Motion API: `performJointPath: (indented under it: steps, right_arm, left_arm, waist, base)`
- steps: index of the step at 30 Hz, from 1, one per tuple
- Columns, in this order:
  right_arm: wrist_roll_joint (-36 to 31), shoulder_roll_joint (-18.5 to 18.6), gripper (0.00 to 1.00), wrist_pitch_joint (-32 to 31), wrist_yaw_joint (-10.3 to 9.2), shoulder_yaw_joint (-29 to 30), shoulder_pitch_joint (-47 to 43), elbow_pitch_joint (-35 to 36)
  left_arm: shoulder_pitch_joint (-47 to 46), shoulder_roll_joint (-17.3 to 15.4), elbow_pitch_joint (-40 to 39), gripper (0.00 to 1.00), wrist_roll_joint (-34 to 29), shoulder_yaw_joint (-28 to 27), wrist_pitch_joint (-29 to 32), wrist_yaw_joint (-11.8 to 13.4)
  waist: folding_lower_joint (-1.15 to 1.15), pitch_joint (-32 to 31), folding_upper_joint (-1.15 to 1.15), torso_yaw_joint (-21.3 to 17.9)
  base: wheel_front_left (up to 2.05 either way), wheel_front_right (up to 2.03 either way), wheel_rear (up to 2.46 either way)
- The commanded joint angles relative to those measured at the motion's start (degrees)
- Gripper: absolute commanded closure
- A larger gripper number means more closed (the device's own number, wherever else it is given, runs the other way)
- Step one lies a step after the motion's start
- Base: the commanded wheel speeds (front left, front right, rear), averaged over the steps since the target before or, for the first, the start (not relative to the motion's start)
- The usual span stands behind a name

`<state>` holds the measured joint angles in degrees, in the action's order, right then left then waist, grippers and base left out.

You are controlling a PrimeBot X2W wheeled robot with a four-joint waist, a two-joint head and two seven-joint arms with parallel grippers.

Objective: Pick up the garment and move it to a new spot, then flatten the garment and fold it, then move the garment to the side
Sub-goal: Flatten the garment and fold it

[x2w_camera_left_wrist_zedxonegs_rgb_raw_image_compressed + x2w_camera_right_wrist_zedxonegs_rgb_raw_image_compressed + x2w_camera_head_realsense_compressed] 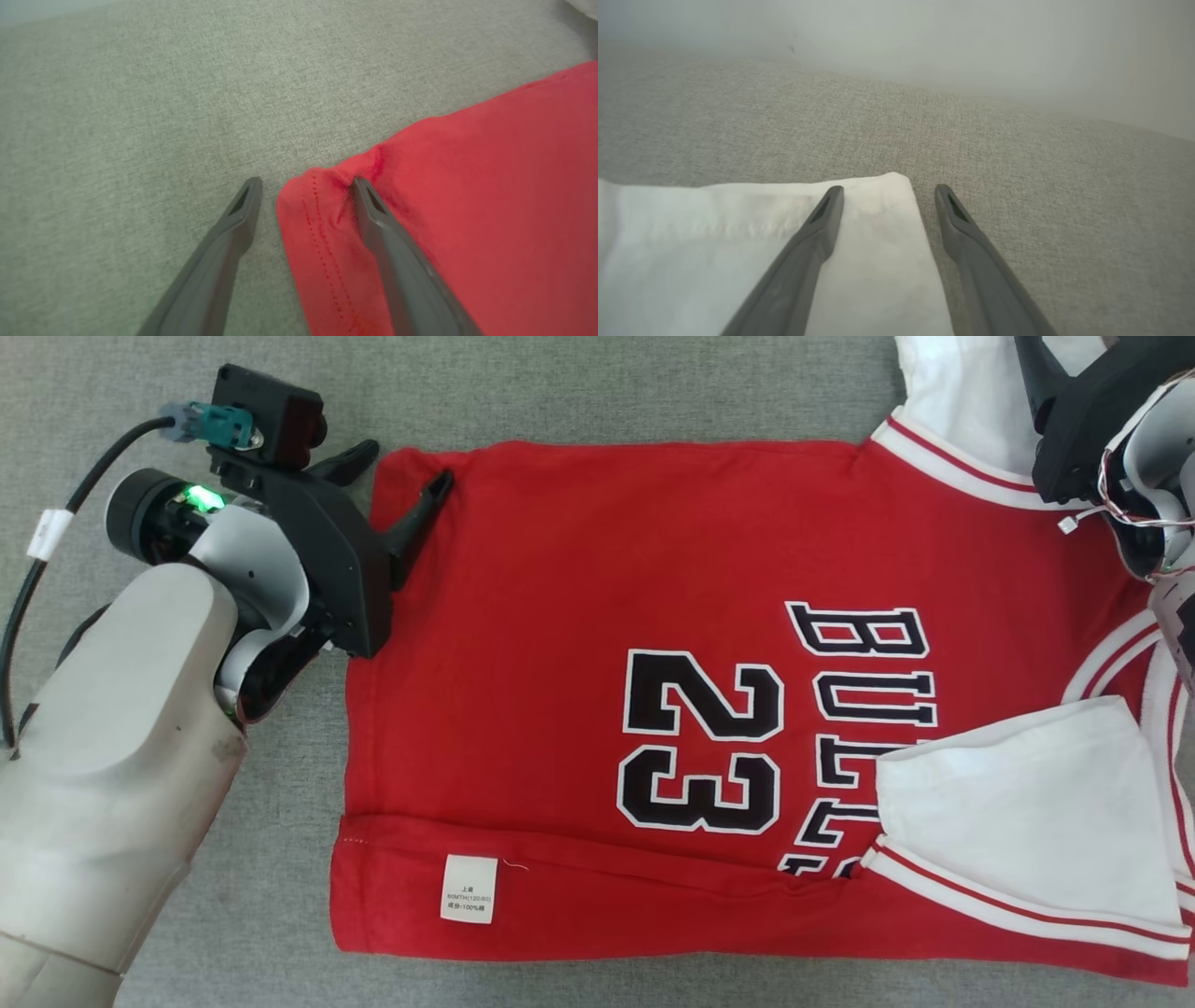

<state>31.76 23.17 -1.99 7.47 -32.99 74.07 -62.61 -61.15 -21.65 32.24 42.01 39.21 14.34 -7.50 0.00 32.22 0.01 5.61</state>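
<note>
The garment [560,616] is a red jersey with "23" and black lettering, lying flat on the grey cloth surface [607,392]. Its near edge is folded over, showing a white label [468,889]. One white sleeve [1027,821] lies folded onto the lower right. My left gripper [406,465] is open at the jersey's far left corner [322,205], with one finger on the red cloth and the other on the grey surface. At the far right, my right gripper [889,188] stands open astride the corner of the other white sleeve [714,242], its dark housing [1092,420] above that sleeve.
Grey cloth surface [140,93] spreads to the left of and beyond the jersey. A black cable [56,532] runs along my left arm. Behind the surface rises a pale wall [924,37].
</note>
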Motion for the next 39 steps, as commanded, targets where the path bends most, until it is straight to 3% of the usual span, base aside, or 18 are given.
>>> performJointPath:
  steps: [1, 6, 7, 8, 9, 14, 27, 39]
  right_arm:
    - [-0.01, 0.21, 0.0, -0.48, 0.01, -0.55, 0.85, -1.12]
    - [0.64, -0.71, 0.0, -5.05, 0.01, -1.7, 2.65, -5.76]
    - [1.0, -1.09, 0.44, -5.57, 0.01, -1.58, 3.2, -6.25]
    - [1.13, -1.33, 0.94, -5.87, 0.01, -1.6, 3.8, -6.4]
    - [1.38, -1.6, 1.0, -6.13, 0.01, -1.78, 4.15, -6.66]
    - [2.52, -1.89, 1.0, -5.42, 0.0, -2.04, 5.13, -6.96]
    - [7.44, 0.95, 1.0, 5.62, 0.01, -5.66, -2.26, 0.59]
    - [15.08, 5.98, 1.0, 15.11, 0.0, -9.95, -16.9, 15.57]
  left_arm:
    - [0.23, 0.53, 1.04, 0.0, 0.54, 1.14, 0.32, 0.1]
    - [-1.23, 1.15, 1.58, 0.0, 1.85, 3.38, 0.32, 0.09]
    - [-1.5, 1.13, 1.66, 0.44, 2.12, 3.8, 0.28, 0.09]
    - [-1.73, 1.05, 1.78, 0.71, 2.44, 4.18, 0.24, 0.09]
    - [-1.85, 0.92, 1.93, 1.0, 2.52, 4.46, 0.05, 0.09]
    - [-2.28, 1.04, 4.34, 1.0, 2.85, 3.25, -3.15, 0.46]
    - [2.38, 0.38, 7.57, 1.0, 2.4, 2.39, -10.86, 2.07]
    - [11.03, -1.6, 5.93, 1.0, 3.21, 1.81, -17.09, 4.11]
  waist:
    - [0.0, 0.42, -0.01, 0.54]
    - [0.0, 0.92, -0.01, 1.17]
    - [0.0, 1.0, -0.01, 1.16]
    - [0.0, 1.06, -0.01, 1.09]
    - [0.0, 1.07, -0.01, 0.99]
    - [0.0, -0.11, -0.01, 0.03]
    - [0.0, -7.28, -0.01, -3.78]
    - [0.0, -13.94, -0.01, -7.34]
  base:
    - [0.0, 0.0, 0.0]
    - [0.0, 0.0, 0.0]
    - [0.0, 0.0, 0.0]
    - [0.0, 0.0, 0.0]
    - [0.0, 0.0, 0.0]
    - [0.0, 0.0, 0.0]
    - [0.0, 0.0, 0.0]
    - [0.0, 0.0, 0.0]
